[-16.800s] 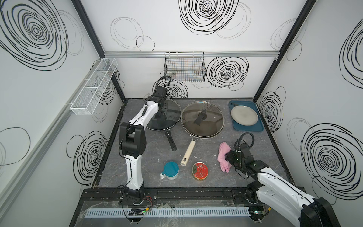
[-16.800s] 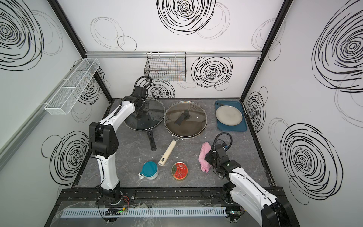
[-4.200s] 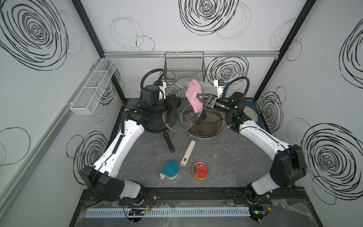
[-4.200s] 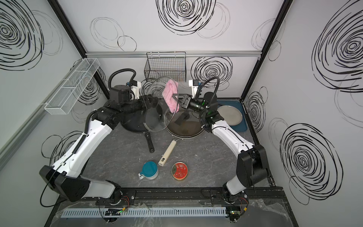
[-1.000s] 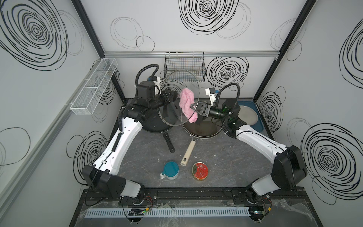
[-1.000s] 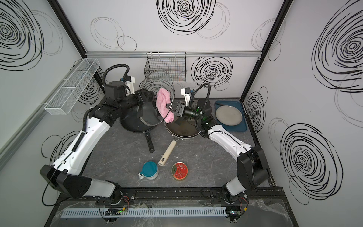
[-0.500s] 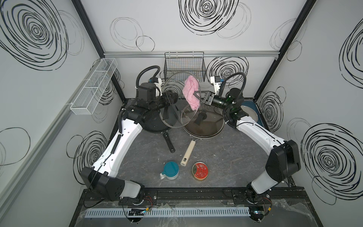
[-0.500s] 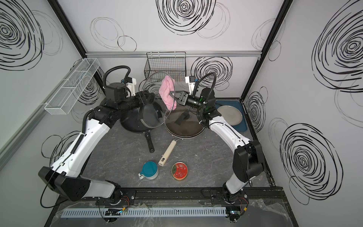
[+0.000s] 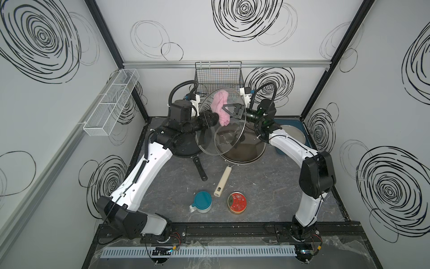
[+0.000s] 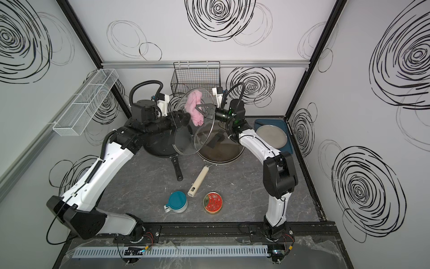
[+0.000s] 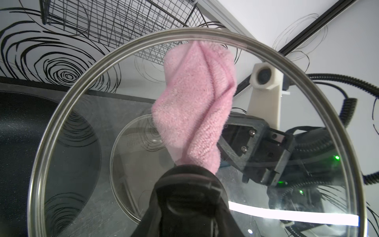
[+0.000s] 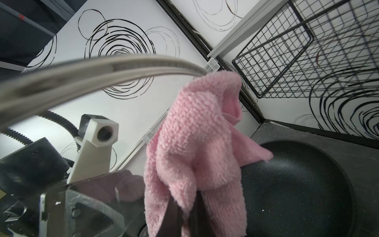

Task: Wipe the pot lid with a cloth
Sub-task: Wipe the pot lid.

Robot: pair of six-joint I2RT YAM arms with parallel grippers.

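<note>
The pot lid (image 9: 209, 142) (image 10: 183, 142) is a clear glass disc with a steel rim, held up on edge above the pans. My left gripper (image 9: 210, 116) (image 10: 183, 120) is shut on its black knob (image 11: 188, 190). The cloth (image 9: 220, 108) (image 10: 194, 108), a pink terry towel, lies against the lid's far face near its upper rim (image 12: 102, 69). My right gripper (image 9: 226, 108) (image 10: 199, 107) (image 12: 184, 209) is shut on it. Through the glass (image 11: 82, 143) the cloth (image 11: 194, 106) and the right gripper's body show. Folds of the cloth (image 12: 196, 147) hide the right fingertips.
Under the lid sit a black frying pan (image 9: 183, 149) and a brown pan (image 9: 246, 151) with a beige handle (image 9: 222, 181). A teal cup (image 9: 203, 201) and a red tin (image 9: 237, 202) stand nearer the front. A blue tray (image 9: 300, 125) holds a plate. A wire basket (image 9: 217, 76) hangs behind.
Over the last second my right gripper has carried the cloth up the lid, from its middle to near its upper rim. The left gripper still holds the lid up.
</note>
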